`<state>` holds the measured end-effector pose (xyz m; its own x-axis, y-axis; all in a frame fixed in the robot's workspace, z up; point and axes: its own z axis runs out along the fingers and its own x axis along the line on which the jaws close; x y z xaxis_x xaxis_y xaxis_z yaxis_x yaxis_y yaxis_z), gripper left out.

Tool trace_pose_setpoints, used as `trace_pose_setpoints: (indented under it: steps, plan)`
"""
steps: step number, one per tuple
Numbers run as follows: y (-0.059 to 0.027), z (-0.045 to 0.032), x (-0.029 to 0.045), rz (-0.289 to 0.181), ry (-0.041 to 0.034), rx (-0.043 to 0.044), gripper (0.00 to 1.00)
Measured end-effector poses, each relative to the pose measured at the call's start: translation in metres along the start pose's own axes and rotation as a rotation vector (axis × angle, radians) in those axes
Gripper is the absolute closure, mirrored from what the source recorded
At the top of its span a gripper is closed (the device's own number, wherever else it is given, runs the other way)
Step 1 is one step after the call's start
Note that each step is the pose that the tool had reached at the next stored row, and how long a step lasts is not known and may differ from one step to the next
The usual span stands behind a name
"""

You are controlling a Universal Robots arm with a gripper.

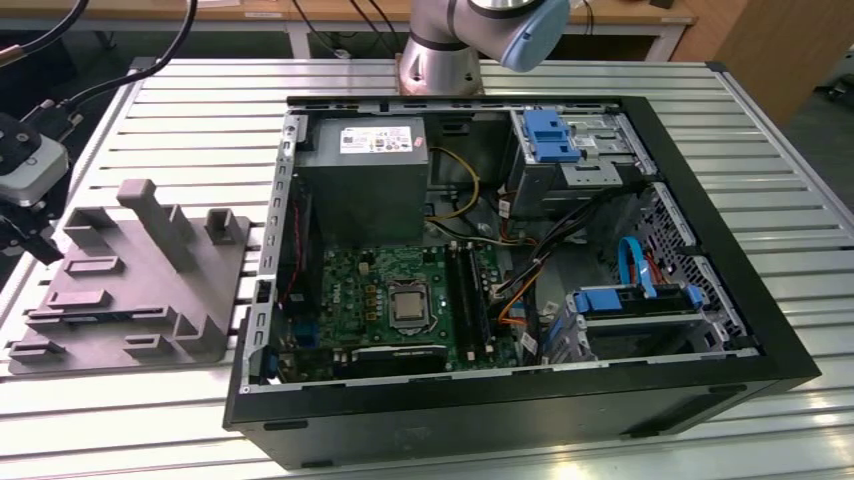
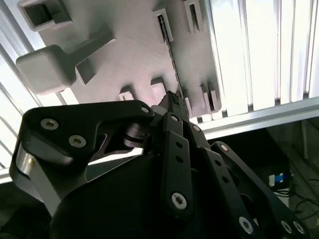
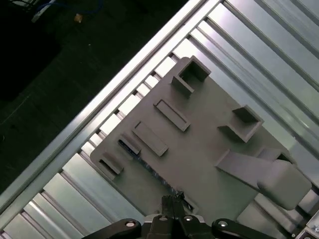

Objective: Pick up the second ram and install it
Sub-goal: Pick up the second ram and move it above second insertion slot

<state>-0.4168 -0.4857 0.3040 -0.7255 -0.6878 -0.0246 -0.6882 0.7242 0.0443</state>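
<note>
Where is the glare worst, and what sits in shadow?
In the second wrist view the table slats are blown out white and the gripper is a dark silhouette; in the first wrist view the grey holder block is evenly lit; in the exterior view the computer case is shadowed inside.

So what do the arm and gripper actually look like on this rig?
The arm is a silver-grey metal tube with a light blue joint cap. The gripper is matte black, built from jointed linkage bars dotted with silver screw heads. Black cables run toward the wrist end, where there is a pale grey housing.
</note>
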Motion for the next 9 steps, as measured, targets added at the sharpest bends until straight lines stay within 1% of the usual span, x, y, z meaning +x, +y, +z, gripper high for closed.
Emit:
trace_pose_setpoints:
  steps: [9]
  plan:
    - [-0.0001,0.0013,0.0,-0.163,0.0072,-0.004,0.9]
